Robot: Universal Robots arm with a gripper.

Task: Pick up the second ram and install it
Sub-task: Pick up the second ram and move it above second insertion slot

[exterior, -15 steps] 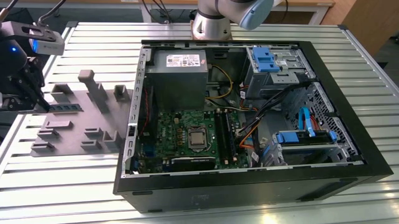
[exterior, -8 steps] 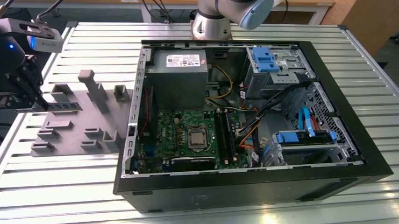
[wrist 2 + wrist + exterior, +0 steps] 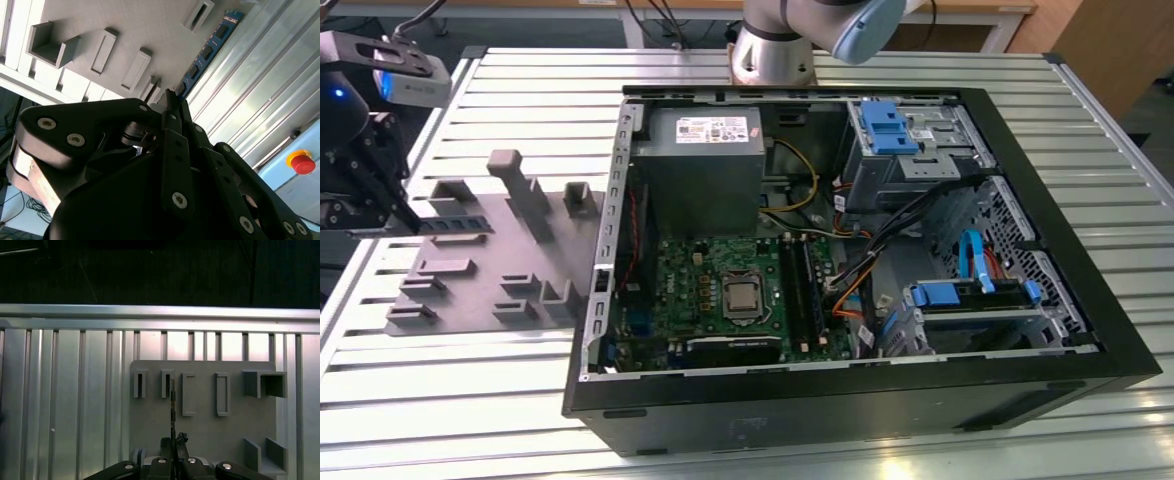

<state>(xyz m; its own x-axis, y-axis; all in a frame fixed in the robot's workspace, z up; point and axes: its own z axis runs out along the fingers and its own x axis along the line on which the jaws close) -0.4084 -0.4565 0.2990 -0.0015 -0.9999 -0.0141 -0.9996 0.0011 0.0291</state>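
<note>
The second ram (image 3: 210,47) is a narrow blue stick with black chips, and my gripper (image 3: 170,97) is shut on one end of it. In the first wrist view the ram (image 3: 172,405) shows edge-on as a thin dark line rising from the gripper (image 3: 173,441), above the grey tray (image 3: 205,430) near its narrow slots. In the exterior view the gripper (image 3: 390,212) hangs at the far left, over the tray's (image 3: 467,275) left edge. The open computer case (image 3: 854,400) lies to the exterior view's right, with the green motherboard (image 3: 707,290) and its long dark memory slots (image 3: 798,285) inside.
Upright blocks (image 3: 520,190) stand on the tray. The case holds a grey power supply (image 3: 700,150), blue drive cages (image 3: 901,130) and loose cables (image 3: 907,220). The arm's base (image 3: 774,50) sits behind the case. A red button (image 3: 302,162) lies beyond the slatted metal table (image 3: 480,400).
</note>
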